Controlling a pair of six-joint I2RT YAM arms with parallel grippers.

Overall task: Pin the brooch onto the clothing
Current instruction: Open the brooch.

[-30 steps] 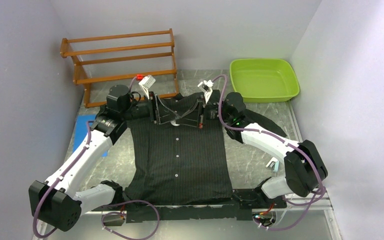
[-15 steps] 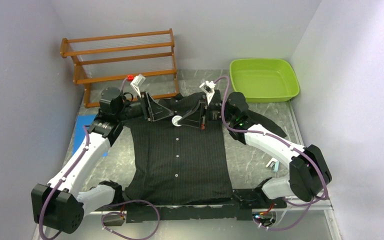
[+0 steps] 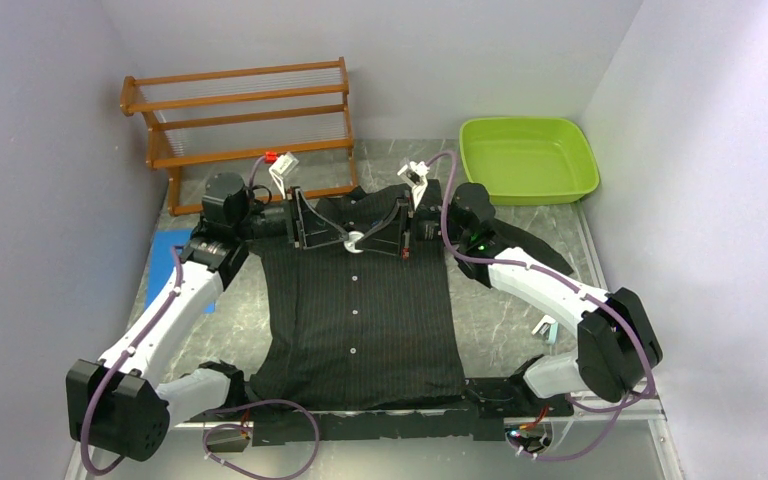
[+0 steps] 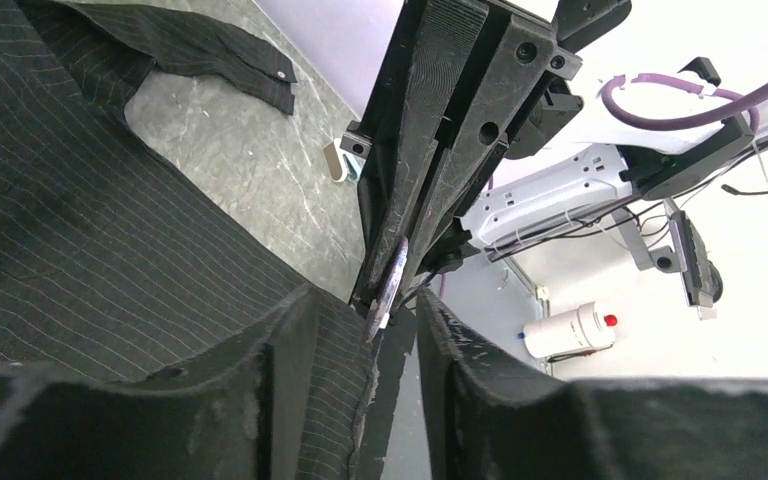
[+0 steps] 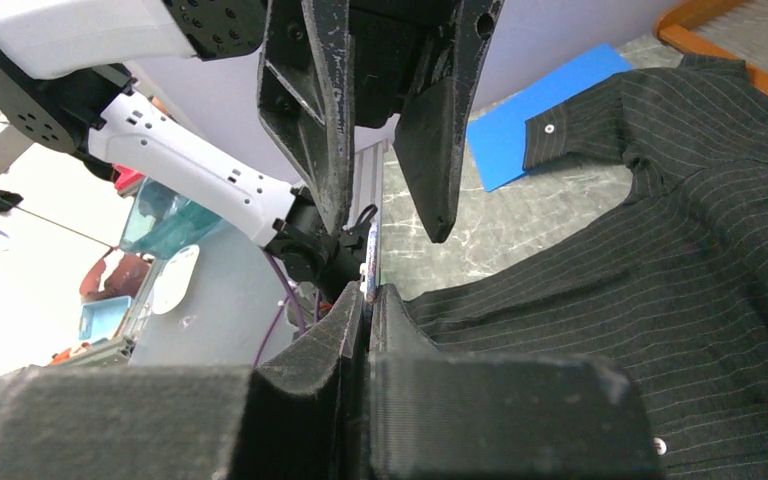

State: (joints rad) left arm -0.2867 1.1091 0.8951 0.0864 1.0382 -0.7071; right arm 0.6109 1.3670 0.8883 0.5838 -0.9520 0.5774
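Observation:
The clothing (image 3: 360, 310) is a black pinstriped shirt lying flat, buttons up. Both grippers meet tip to tip just below its collar. My right gripper (image 3: 367, 240) is shut on the brooch (image 3: 356, 238), a small pale disc. In the right wrist view the brooch (image 5: 370, 260) shows edge-on, sticking out of the right gripper (image 5: 368, 292). My left gripper (image 3: 344, 237) is open. In the left wrist view the left gripper (image 4: 372, 302) straddles the brooch (image 4: 392, 285), and the clothing (image 4: 80, 230) lies well below its left finger. The right wrist view shows the left gripper (image 5: 388, 228) with jaws apart.
A wooden rack (image 3: 245, 120) stands at the back left and a green tub (image 3: 528, 158) at the back right. A blue sheet (image 3: 165, 255) lies left of the shirt under my left arm. A small white clip (image 3: 545, 327) rests by the right arm.
My left gripper has barely moved, its open tips still at the brooch. The right gripper has shifted only slightly, still shut on the brooch.

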